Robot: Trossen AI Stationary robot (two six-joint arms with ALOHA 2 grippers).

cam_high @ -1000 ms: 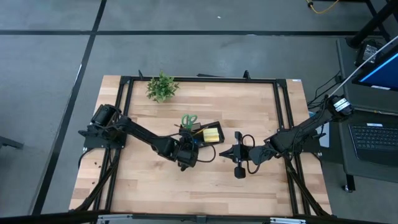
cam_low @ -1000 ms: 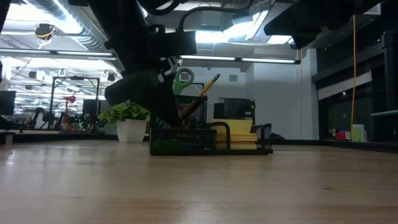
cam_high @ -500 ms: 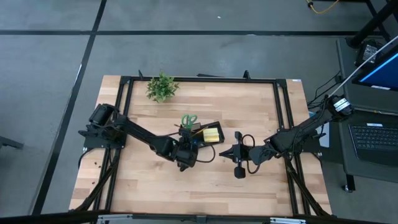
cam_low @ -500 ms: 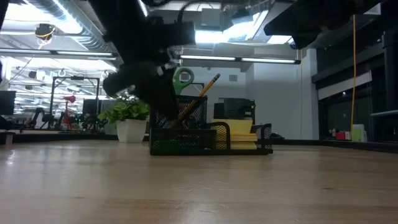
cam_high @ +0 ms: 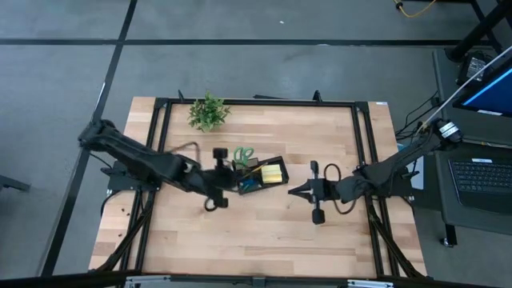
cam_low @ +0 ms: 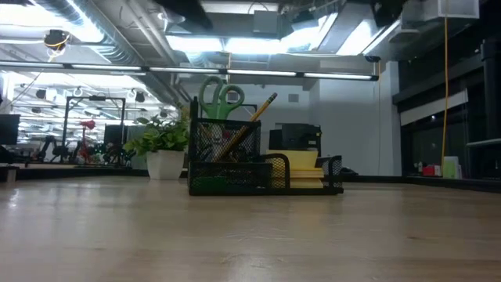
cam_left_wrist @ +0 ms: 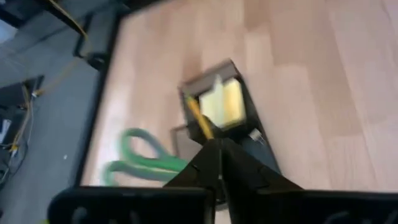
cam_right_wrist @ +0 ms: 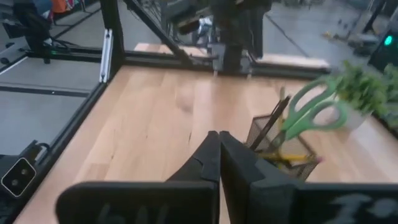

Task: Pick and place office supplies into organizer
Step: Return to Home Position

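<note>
Organizer point(cam_high: 258, 182): near the middle of the surface point(cam_high: 264, 232), with scissors point(cam_high: 243, 154) and a pencil point(cam_low: 262, 110) standing in its taller left section and a sticky-note pad point(cam_high: 274, 174) in the lower compartment to the right. Plant point(cam_high: 208, 111): behind the organizer, well apart, by the far edge. Left gripper point(cam_high: 230, 179): just left of the organizer; right gripper point(cam_high: 293, 192): to its right, apart from it.

Black jointed arms point(cam_high: 148, 162), looped cables point(cam_high: 186, 146)
</note>
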